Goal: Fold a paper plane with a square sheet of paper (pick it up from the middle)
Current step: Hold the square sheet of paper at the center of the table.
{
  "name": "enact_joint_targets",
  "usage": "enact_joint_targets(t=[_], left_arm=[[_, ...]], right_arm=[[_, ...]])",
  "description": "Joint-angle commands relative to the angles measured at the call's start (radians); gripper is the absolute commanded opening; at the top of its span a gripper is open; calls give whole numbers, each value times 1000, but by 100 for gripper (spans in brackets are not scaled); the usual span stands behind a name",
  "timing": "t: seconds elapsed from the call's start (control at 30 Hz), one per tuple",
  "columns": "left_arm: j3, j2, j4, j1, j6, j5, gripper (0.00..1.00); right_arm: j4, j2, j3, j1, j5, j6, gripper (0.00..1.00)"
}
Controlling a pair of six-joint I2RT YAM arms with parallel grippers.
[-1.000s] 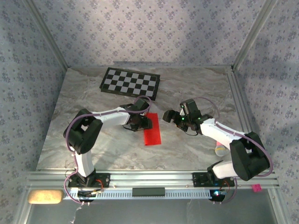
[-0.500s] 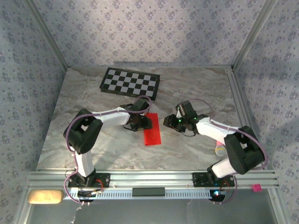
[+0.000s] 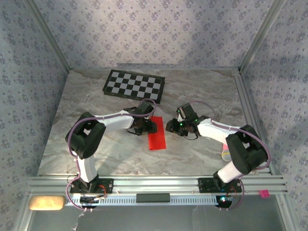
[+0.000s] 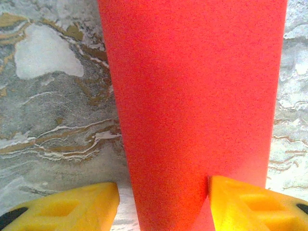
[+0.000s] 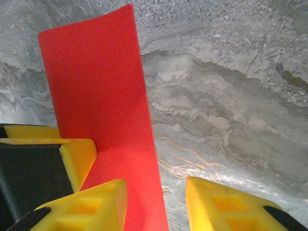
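A: Marbled desk under flowered walls, checkerboard at 11 o'clock. What worries you?

B: The left claw sits released over the 12 o'clock end of the square sheet of paper, a folded red strip at mid-desk, jaws parted across its width. If it drags, I'd expect the crease to skew.

A: And the right claw?

B: At the strip's 3 o'clock, jaws parted astride its right edge, nothing pinched. Closing there might crumple it.
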Motion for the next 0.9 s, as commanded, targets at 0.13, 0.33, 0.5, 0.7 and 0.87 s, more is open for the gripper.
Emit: enact_joint_targets(t=[0.13,0.33,0.5,0.7,0.87], left_arm=[[-32,113,83,-7,27,-6,56],[-33,119,80,-6,31,-6,55],[-34,119,69,-6,20,-25,54],[-39,114,72,-6,1,-35,53],[-39,118,78,-6,18,-21,53]], right_arm=[[-29,10,24,2,11,-17,39],[-25,9,25,3,10,-17,38],[-32,4,23,2,15,-14,38],[-30,1,24,3,17,-14,38],[-30,2,19,3,20,-11,38]])
